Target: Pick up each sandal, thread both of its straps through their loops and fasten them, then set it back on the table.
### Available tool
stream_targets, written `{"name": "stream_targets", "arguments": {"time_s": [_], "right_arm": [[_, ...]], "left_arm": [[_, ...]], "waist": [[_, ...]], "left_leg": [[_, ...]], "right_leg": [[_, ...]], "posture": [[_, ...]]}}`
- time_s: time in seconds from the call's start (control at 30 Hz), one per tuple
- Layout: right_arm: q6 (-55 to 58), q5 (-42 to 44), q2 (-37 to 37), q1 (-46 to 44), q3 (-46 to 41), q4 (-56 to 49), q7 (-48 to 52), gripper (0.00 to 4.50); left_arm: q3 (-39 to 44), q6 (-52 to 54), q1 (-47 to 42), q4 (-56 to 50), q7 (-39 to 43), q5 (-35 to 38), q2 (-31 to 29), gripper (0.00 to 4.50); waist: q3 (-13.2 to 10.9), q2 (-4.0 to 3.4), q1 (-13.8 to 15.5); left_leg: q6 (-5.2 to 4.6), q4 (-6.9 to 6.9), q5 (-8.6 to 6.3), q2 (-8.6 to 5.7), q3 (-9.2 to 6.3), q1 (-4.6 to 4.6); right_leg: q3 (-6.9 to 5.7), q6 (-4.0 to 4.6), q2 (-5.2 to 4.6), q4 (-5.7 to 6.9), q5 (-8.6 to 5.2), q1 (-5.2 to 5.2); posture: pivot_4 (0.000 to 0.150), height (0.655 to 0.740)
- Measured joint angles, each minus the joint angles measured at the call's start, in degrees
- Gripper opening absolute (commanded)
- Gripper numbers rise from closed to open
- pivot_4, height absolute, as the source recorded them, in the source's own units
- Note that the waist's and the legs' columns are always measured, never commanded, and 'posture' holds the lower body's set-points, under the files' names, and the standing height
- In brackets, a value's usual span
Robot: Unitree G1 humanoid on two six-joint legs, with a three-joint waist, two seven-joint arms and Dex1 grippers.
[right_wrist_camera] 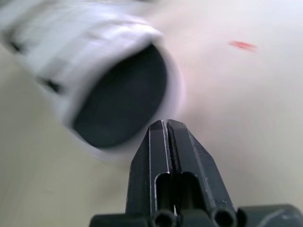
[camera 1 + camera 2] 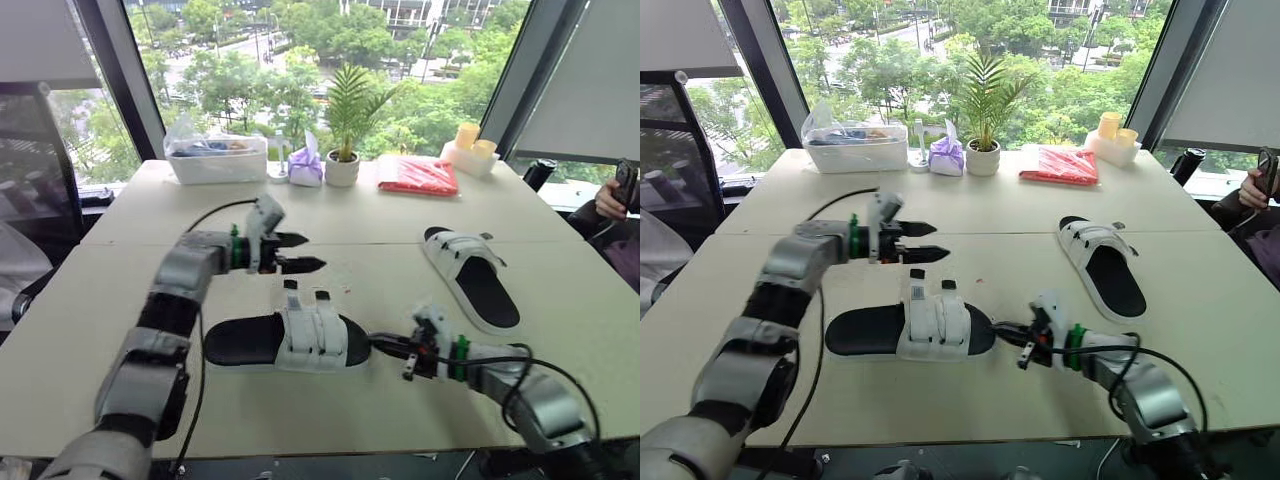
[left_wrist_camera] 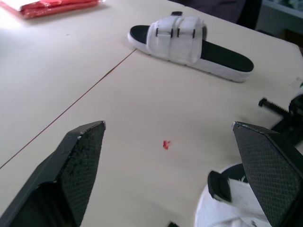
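A black-soled sandal with white straps [image 2: 285, 338] lies near the front of the table, its two strap ends with black tips sticking up. A second matching sandal [image 2: 470, 274] lies farther back on the right, straps flat across it [image 3: 177, 35]. My left gripper [image 2: 305, 252] hovers open just behind the near sandal, nothing between its fingers [image 3: 80, 156]. My right gripper [image 2: 383, 345] is shut, its tip just off the near sandal's toe end [image 1: 118, 94], holding nothing.
Along the far edge stand a clear box [image 2: 217, 158], a purple bag [image 2: 306, 165], a potted plant [image 2: 343, 150], a red packet [image 2: 418, 175] and yellow cups [image 2: 474, 143]. A person's hand with a phone [image 2: 620, 190] shows at the right edge.
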State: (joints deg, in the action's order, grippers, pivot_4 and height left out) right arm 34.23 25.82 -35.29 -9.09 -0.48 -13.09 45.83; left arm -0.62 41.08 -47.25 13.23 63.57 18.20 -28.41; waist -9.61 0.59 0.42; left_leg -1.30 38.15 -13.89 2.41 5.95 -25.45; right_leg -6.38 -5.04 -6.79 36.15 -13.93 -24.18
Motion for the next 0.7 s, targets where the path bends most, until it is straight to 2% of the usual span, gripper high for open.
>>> {"name": "stream_targets", "arguments": {"time_s": [0.17,0.33,0.5,0.7], "right_arm": [[8.0,9.0,-4.3,1.1,-8.3,-9.8,0.0,0.0],[11.9,13.0,-7.8,2.2,-10.7,-13.4,0.9,0.0],[13.6,14.2,-8.9,2.6,-11.5,-13.8,0.8,0.0],[16.0,16.7,-8.9,2.7,-11.7,-16.3,-1.3,0.0]], "left_arm": [[6.8,23.1,18.2,-24.8,-0.8,13.8,-9.9,4.46],[13.6,35.5,26.1,-36.2,-3.8,24.9,-11.6,4.46],[13.9,38.2,29.3,-38.2,-9.3,28.7,-8.1,4.46],[6.0,30.6,25.9,-28.4,-13.1,25.3,-2.9,4.46]], "waist": [[-0.2,-0.14,-0.3],[-0.2,-0.06,0.7],[-0.2,-0.06,0.6],[-0.2,-0.06,0.5]], "left_leg": [[0.05,-0.05,0.02,0.09,-0.03,0.02],[0.06,0.02,0.0,0.02,-0.14,0.09],[0.06,0.02,0.01,0.0,-0.13,0.09],[0.05,0.02,0.01,-0.02,-0.1,0.07]], "right_leg": [[0.02,0.01,0.07,0.02,-0.02,-0.03],[-0.04,0.21,0.01,-0.15,-0.14,0.17],[-0.02,0.12,0.03,-0.06,-0.09,0.15],[-0.02,0.05,0.04,-0.05,-0.04,0.13]], "posture": [[0.15,0.74],[0.15,0.74],[0.15,0.74],[0.15,0.74]]}}
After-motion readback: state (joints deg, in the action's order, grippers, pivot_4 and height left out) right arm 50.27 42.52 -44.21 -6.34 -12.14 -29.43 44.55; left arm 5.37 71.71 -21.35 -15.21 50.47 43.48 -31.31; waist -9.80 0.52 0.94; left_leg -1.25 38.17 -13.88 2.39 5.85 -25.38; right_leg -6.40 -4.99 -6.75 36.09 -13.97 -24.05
